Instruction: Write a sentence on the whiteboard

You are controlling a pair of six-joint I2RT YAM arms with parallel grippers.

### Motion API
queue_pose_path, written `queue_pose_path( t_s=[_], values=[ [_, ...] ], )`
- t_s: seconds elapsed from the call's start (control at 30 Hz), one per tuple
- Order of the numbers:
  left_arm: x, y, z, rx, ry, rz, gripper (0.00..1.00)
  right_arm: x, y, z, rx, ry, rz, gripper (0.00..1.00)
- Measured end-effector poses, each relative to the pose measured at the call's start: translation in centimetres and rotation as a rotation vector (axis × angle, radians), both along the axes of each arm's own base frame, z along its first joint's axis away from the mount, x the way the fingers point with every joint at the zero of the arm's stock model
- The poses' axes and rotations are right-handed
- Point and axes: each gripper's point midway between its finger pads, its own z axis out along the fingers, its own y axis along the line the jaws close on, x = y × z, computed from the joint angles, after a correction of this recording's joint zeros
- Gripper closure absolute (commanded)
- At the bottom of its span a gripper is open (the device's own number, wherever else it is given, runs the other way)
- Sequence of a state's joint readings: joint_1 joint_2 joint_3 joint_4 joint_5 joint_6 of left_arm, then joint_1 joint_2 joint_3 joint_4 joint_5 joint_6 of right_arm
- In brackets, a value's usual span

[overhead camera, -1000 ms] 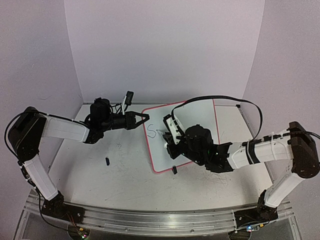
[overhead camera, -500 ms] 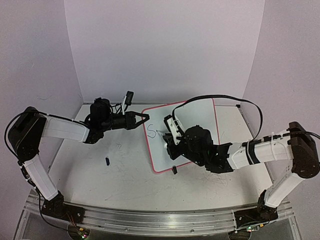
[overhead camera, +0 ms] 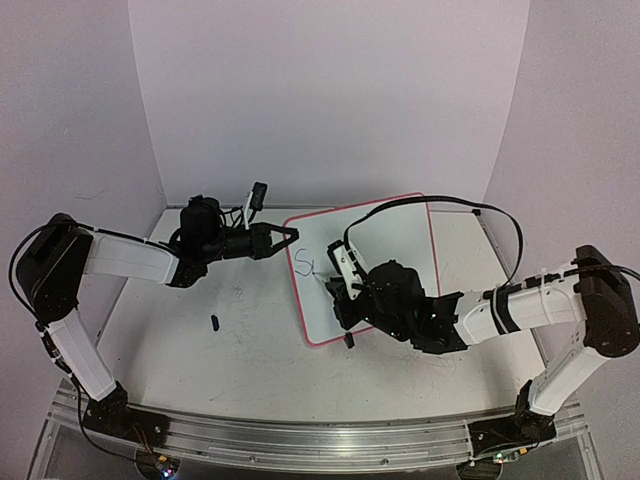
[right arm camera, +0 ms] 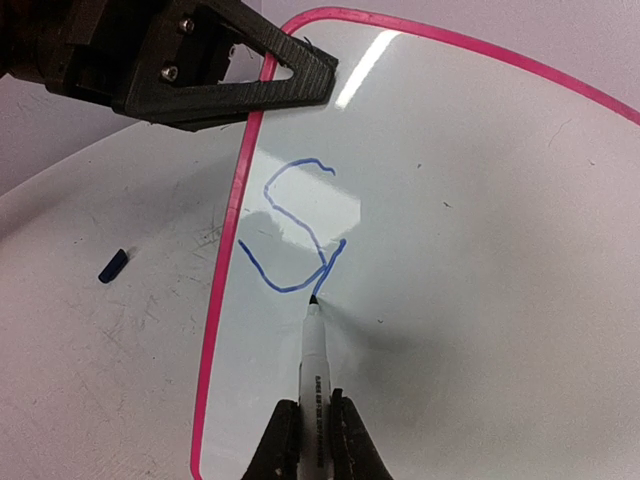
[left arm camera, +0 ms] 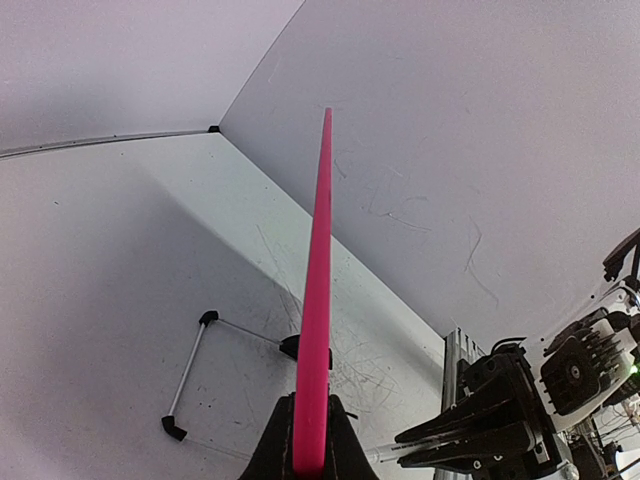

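Observation:
The whiteboard (overhead camera: 395,240), white with a pink-red rim, leans tilted at the table's middle. My left gripper (overhead camera: 287,234) is shut on its left rim, which the left wrist view shows edge-on (left arm camera: 318,280) between my jaws (left arm camera: 310,452). My right gripper (overhead camera: 337,290) is shut on a white marker (right arm camera: 314,360), whose tip touches the board (right arm camera: 480,250). The sentence is just a blue "S" (right arm camera: 292,225) with a short stroke beside it, near the left rim. The left gripper also shows in the right wrist view (right arm camera: 320,72).
A dark blue marker cap (overhead camera: 214,322) lies on the scuffed tabletop left of the board, and shows in the right wrist view too (right arm camera: 113,264). A black clip foot (overhead camera: 349,340) sits at the board's near edge. A thin rod with black ends (left arm camera: 190,372) lies behind the board.
My right gripper has shifted slightly nearer with the marker, drawing a short stroke beside the S. The left arm and the board have not moved.

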State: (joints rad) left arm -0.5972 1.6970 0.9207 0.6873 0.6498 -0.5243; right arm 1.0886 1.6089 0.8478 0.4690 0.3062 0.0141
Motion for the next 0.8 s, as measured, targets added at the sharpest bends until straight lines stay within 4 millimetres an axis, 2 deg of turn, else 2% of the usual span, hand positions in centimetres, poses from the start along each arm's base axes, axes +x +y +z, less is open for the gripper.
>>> queue_pose_path(
  t_s=[0.8],
  values=[
    [0.01, 0.00, 0.00, 0.000, 0.000, 0.000, 1.00, 0.34, -0.05, 0.43, 0.006, -0.010, -0.020, 1.00]
  ],
)
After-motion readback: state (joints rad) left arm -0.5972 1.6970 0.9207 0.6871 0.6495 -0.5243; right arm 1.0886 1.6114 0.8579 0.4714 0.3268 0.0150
